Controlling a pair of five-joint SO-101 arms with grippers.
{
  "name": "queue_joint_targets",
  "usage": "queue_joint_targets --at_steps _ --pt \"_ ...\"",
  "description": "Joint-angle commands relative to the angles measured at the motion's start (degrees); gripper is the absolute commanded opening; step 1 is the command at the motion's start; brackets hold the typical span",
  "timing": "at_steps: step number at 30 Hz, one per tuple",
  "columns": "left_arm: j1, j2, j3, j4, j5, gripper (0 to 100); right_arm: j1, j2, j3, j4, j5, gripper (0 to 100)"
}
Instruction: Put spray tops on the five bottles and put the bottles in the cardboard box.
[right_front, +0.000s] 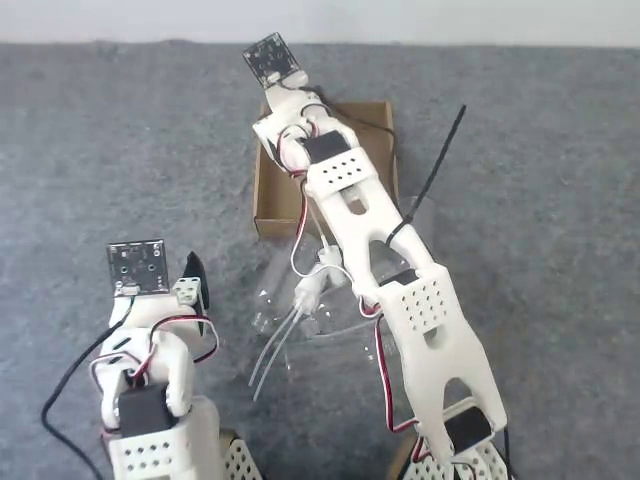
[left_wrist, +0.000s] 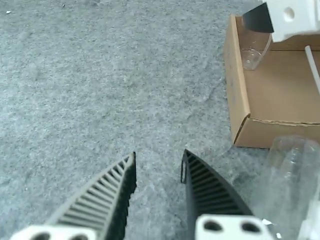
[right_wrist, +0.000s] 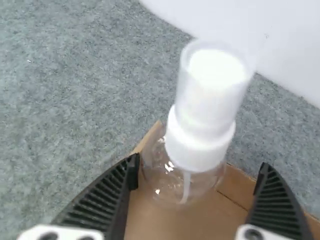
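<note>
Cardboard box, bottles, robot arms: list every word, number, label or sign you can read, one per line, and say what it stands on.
No text is readable anywhere.
The cardboard box: plain brown walls, no print.
The bottle in the box: clear, no label seen.
The circuit boards on the wrists: any markings too small to read.

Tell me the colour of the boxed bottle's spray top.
The spray top is white; best in the right wrist view.
</note>
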Motion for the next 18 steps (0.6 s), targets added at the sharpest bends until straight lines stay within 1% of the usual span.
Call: queue_joint_targets --at_steps 1,8,15,18 --pt "-0.44 -0.88 -0.75 -2.29 -0.44 14 -0.22 -0.75 -7.30 4.18 -0.53 30.7" --pt "-0.44 -0.88 -0.75 -2.29 -0.44 14 -0.13 -0.75 -14.51 14.20 -0.88 31.0" --pt "-0.44 -0.88 -0.75 -2.29 -0.44 14 -0.22 -0.48 -21.01 26.51 -0.88 30.9" --pt "-0.35 -0.88 -0.75 -2.29 -0.44 14 -0.48 -0.48 -22.86 29.67 -0.88 30.9"
